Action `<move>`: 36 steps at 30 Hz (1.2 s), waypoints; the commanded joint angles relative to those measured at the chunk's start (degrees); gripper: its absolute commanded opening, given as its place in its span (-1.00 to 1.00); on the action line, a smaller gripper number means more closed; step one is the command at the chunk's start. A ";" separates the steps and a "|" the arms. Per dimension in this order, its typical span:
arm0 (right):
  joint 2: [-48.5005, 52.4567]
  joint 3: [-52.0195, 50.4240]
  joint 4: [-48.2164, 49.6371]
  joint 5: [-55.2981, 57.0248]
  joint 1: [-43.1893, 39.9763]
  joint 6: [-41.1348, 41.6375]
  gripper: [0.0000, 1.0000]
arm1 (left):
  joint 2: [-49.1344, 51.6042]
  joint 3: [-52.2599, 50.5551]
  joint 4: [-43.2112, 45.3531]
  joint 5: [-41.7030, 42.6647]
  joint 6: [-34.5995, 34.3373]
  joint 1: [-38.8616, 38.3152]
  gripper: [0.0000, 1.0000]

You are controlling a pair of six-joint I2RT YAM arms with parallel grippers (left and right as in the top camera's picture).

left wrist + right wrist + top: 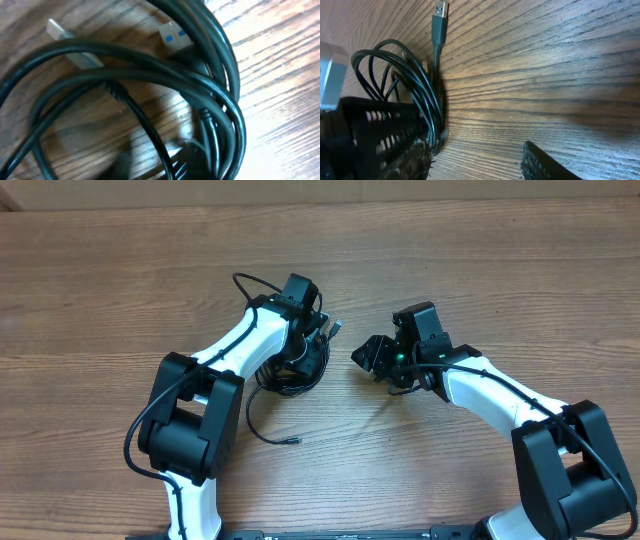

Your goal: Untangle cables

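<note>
Cannot tell how the left claw [298, 350] stands: from overhead just black against the bundle of thin black cables [290, 375] near the middle of the brown wood-grain desk [480, 270], fingertips lost among the loops. No help from the left wrist view, filled with blurred overlapping cords and a dark smear at the lower edge too soft to name. Shows there, though, a flat silvery plug [70, 42] and a pale plug end with blue inside [175, 35], both partly under cords. Gives in the right wrist view the right claw [477, 157] part open on nothing, near the bundle, fingers cut off by the frame. Catches from overhead one loose cord end [272, 430] trailing off the bundle.
</note>
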 commanded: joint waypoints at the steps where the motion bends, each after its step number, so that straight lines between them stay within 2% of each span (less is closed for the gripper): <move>1: 0.24 -0.31 0.20 0.79 -0.02 0.13 0.15 | 0.59 -0.92 -0.81 1.31 -0.85 -0.20 -0.92; 9: 0.24 -0.31 0.20 1.20 -0.02 0.13 0.15 | 0.57 8.74 -10.97 1.57 -1.38 -0.09 -0.92; 13: 0.22 -0.31 0.20 1.20 -0.02 0.13 0.15 | 0.50 12.94 -15.69 5.31 -1.38 -0.09 -0.92; 21: 0.24 -0.31 0.20 1.22 -0.02 0.13 0.16 | 0.07 13.77 -20.63 5.84 0.90 -0.09 -0.92; 27: 0.22 -0.31 0.17 1.70 -0.02 -0.04 0.16 | -0.02 13.64 -23.47 10.73 7.26 -1.16 -0.91; 33: 0.22 -0.31 0.17 1.86 -0.02 -0.04 0.15 | -0.02 13.64 -27.54 6.32 8.26 -1.55 -0.91; 36: 0.22 -0.31 0.20 1.90 -0.02 -0.04 0.15 | -0.04 13.62 -28.68 13.22 15.80 -2.10 -0.91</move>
